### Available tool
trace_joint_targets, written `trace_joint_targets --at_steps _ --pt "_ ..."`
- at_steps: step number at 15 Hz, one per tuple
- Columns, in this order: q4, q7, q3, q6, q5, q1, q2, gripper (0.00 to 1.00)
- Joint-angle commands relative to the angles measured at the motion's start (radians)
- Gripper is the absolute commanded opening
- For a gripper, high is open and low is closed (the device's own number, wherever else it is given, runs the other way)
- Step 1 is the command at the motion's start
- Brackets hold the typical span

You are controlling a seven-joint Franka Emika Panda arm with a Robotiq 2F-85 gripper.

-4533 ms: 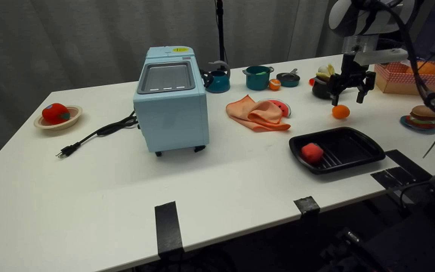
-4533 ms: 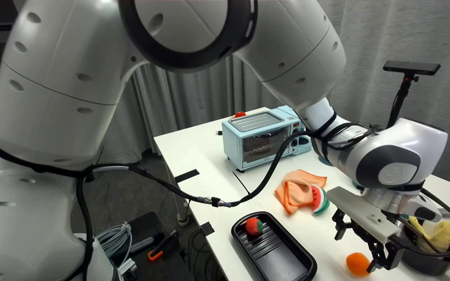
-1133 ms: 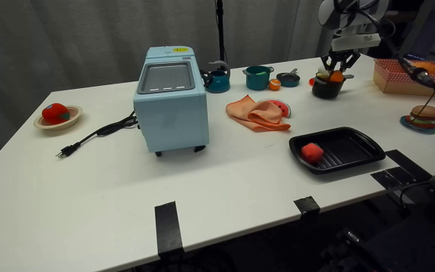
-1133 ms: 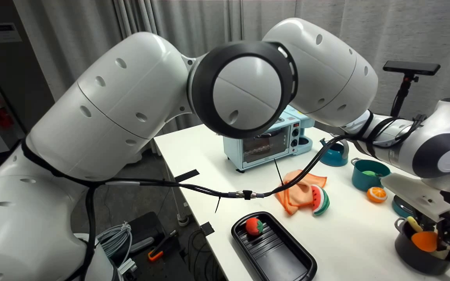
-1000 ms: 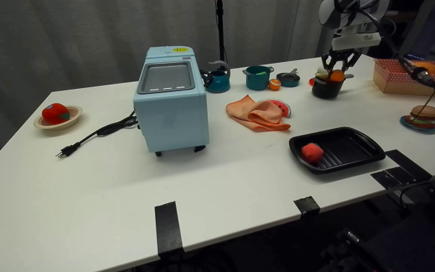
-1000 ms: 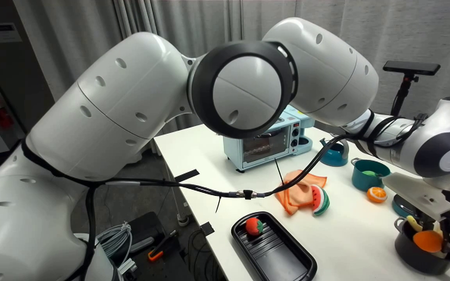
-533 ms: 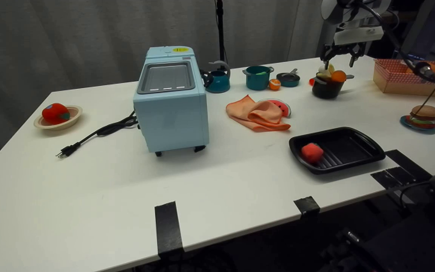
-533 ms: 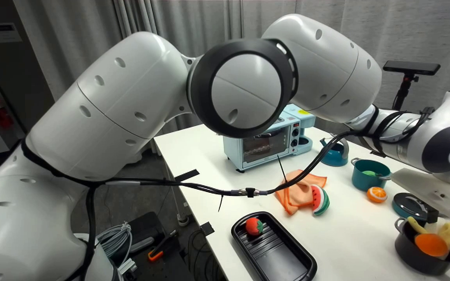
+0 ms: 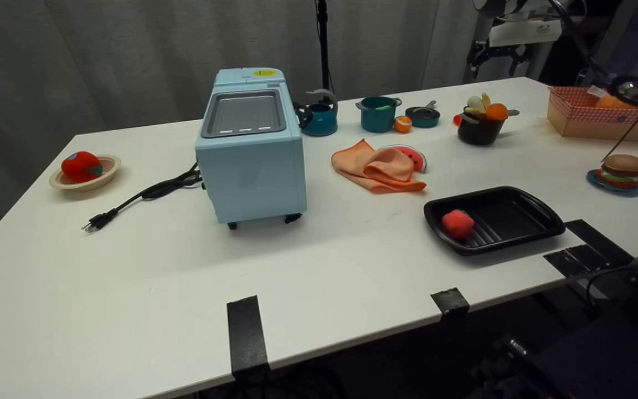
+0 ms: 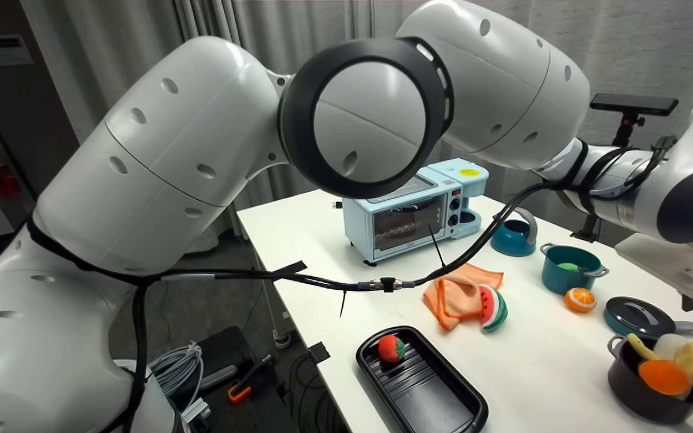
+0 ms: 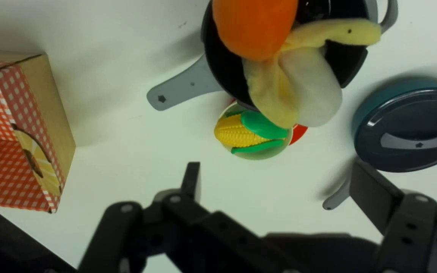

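Apparently a robotics lab: a jointed white robot arm (image 10: 370, 120) extends over a flat white tabletop (image 9: 324, 277) with black tape strips (image 9: 247, 335) at its edge, pleated gray fabric curtains (image 9: 158, 61) hang behind, and coiled gray cable (image 10: 179, 368) lies below. A play-kitchen spread includes a boxy light-blue toaster oven (image 9: 255, 172) and a round black pot (image 9: 477, 133) of colorful toy food (image 11: 305, 76).

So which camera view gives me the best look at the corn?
The wrist view: the corn appears large from above, with its yellow and green in plain sight. In an exterior view it's only a partial patch beside the pot, cut off by the picture's edge; elsewhere I can't make it out.
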Motion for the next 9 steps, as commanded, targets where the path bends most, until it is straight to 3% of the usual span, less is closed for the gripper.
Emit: trace_joint_targets --at_steps 1,5,9 --pt "-0.044 -0.053 0.060 0.018 0.044 -0.017 -0.063 1.00" --pt "-0.101 -0.133 0.154 0.000 0.098 -0.035 -0.127 1.00" --pt "-0.242 -0.274 0.252 -0.014 0.159 -0.057 -0.218 1.00"
